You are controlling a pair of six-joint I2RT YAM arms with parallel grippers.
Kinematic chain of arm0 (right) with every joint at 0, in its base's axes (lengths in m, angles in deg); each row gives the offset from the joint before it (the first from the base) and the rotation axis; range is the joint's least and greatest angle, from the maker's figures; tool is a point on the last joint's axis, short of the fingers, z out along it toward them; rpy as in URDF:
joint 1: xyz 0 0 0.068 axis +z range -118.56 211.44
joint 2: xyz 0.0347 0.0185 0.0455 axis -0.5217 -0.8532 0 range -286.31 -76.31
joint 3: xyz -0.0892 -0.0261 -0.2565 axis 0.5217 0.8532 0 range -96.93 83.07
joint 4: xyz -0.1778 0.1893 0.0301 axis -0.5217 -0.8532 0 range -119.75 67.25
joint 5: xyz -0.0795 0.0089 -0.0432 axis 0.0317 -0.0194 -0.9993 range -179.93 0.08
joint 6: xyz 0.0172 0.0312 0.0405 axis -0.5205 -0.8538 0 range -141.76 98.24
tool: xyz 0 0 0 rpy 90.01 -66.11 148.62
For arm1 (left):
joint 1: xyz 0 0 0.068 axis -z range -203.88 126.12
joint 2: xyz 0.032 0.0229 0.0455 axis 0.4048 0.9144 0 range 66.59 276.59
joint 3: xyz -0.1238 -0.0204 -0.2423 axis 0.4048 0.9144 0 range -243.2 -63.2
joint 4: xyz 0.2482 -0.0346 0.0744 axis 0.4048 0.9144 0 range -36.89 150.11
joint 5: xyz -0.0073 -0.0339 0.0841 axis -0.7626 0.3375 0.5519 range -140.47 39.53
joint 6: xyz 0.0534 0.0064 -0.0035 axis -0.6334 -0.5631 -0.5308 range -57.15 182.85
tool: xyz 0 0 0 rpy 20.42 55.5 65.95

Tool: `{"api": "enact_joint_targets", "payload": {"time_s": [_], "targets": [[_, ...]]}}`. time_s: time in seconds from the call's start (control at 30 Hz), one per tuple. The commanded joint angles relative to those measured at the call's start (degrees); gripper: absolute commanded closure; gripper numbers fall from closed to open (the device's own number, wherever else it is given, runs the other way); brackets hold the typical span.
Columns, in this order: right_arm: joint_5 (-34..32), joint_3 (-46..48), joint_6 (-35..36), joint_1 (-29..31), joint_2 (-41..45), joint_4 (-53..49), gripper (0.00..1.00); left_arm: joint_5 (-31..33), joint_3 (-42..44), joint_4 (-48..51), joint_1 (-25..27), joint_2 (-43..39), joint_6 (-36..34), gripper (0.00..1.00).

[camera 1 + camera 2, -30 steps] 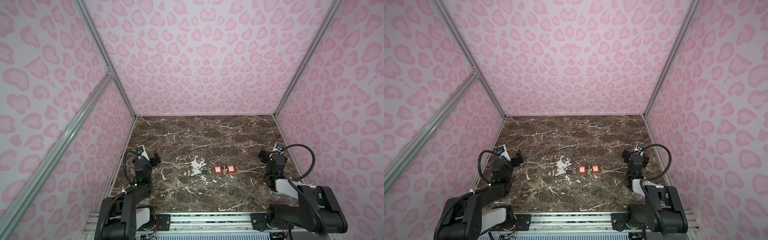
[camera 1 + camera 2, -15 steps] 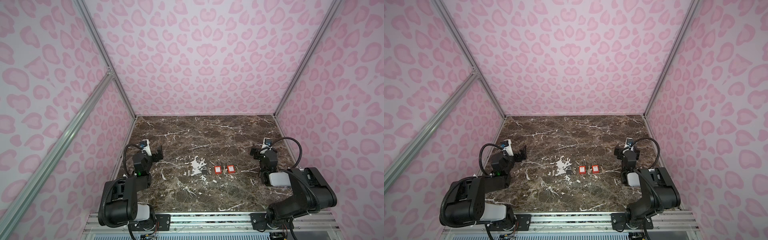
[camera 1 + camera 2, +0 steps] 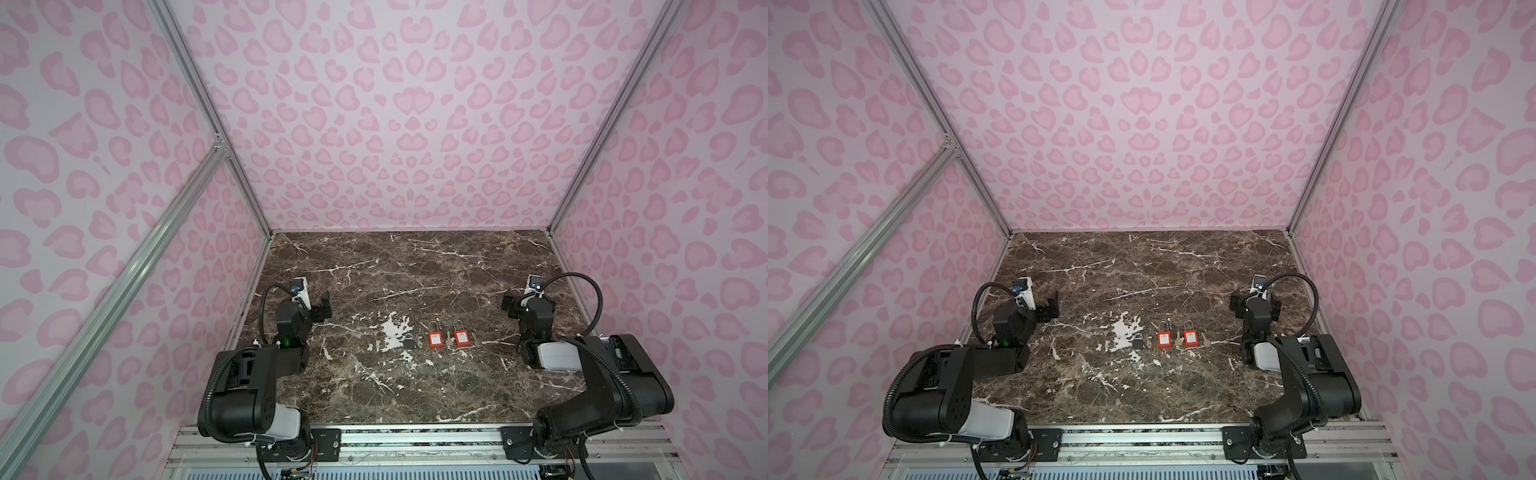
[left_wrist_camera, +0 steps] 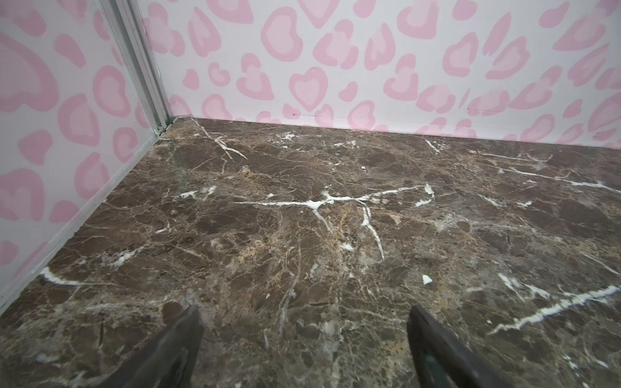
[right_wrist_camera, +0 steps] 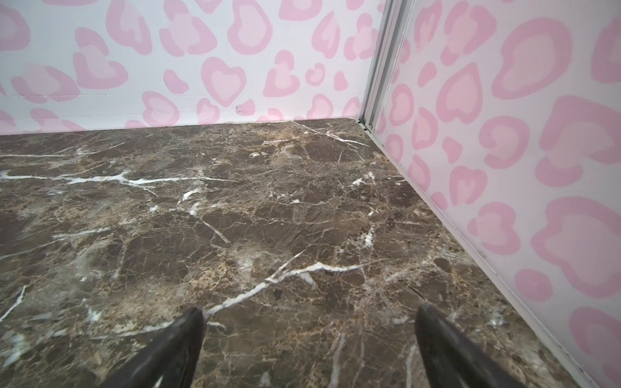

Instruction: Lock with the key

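1. Left pincer (image 4: 304, 312) and right pincer (image 5: 309, 314) both gape wide, empty.
2. Red padlock (image 3: 1190, 338) and brass key (image 3: 1177, 340) lie side by side, inward of the nearer right pincer, shackle pointing at the far wall (image 3: 1142, 124).

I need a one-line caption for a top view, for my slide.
Open left gripper and open right gripper flank a dark padlock and two red padlocks on the marble table.
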Motion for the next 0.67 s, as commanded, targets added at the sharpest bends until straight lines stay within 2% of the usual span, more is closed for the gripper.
{"api": "enact_joint_targets", "payload": {"time_s": [0.0, 0.63], "targets": [[-1.1, 0.0, -0.4, -0.1, -0.1, -0.1, 0.01, 0.8, -0.4, -1.0, 0.3, 0.1, -0.7, 0.03], [-1.1, -0.1, -0.4, 0.0, -0.1, -0.3, 0.01, 1.5, -0.4, -1.0, 0.5, 0.2, -0.9, 0.03]]}}
